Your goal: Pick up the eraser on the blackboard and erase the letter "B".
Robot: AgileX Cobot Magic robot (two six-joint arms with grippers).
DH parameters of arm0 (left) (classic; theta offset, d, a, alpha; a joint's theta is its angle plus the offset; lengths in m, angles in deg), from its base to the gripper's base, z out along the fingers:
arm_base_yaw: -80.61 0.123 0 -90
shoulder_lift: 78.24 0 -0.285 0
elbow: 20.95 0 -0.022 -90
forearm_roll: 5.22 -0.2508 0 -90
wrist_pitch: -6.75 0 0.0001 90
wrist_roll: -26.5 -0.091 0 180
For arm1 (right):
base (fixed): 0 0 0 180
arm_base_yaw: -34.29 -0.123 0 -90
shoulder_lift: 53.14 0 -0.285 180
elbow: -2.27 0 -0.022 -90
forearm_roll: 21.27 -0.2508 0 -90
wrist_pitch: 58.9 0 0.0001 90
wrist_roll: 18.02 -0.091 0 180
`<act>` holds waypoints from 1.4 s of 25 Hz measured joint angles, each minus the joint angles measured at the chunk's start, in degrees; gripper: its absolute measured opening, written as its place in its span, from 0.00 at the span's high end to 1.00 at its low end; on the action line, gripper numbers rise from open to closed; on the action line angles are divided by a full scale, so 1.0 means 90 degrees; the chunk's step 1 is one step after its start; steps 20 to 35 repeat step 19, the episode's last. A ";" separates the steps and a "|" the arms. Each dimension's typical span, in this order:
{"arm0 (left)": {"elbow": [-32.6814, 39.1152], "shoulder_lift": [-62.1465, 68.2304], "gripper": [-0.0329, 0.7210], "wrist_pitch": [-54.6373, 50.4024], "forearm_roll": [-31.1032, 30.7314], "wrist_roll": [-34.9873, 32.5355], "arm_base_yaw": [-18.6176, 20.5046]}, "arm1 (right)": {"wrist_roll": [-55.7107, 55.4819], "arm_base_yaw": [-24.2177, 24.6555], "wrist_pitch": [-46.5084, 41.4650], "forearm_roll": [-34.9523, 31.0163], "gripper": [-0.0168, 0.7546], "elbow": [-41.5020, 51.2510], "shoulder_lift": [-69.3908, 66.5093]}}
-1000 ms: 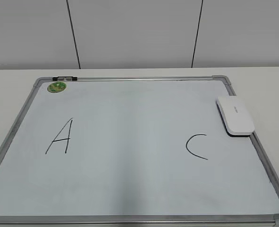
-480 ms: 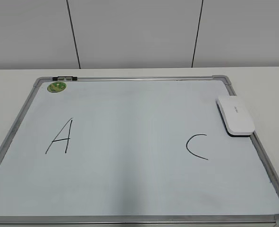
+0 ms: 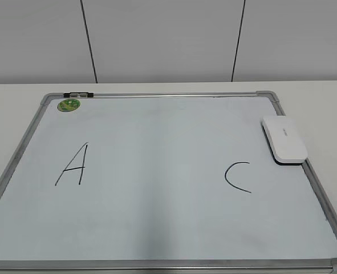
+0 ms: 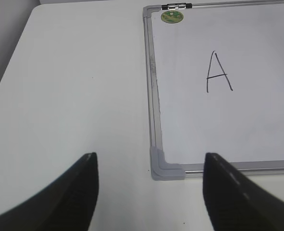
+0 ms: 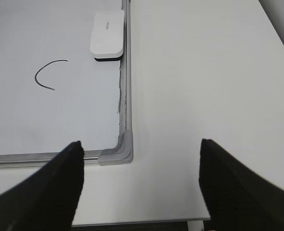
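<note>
The blackboard (image 3: 157, 228) is a white board in a silver frame lying flat on the table. The white eraser (image 3: 284, 139) lies at its right edge, partly over the frame; it also shows in the right wrist view (image 5: 107, 35). Only a black "A" (image 3: 72, 165) and a black "C" (image 3: 238, 177) are on the board; no letter "B" shows between them. My left gripper (image 4: 149, 190) is open and empty above the board's near left corner. My right gripper (image 5: 139, 185) is open and empty above the near right corner. Neither gripper shows in the exterior view.
A round green magnet (image 3: 68, 105) and a small black clip (image 3: 78, 94) sit at the board's far left corner. White table (image 4: 74, 86) lies left of the board and more table (image 5: 199, 77) right of it. A grey panelled wall (image 3: 168, 40) stands behind.
</note>
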 joint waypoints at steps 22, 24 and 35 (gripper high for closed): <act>0.0000 0.0000 0.32 0.0000 0.0000 0.0000 0.0000 | 0.0000 0.0000 0.0000 0.0000 0.26 0.0000 0.0000; 0.0000 0.0000 0.32 0.0000 0.0000 0.0000 0.0000 | 0.0000 0.0000 0.0000 0.0000 0.26 0.0000 0.0000; 0.0000 0.0000 0.32 0.0000 0.0000 0.0000 0.0000 | 0.0000 0.0000 0.0000 0.0000 0.26 0.0000 0.0000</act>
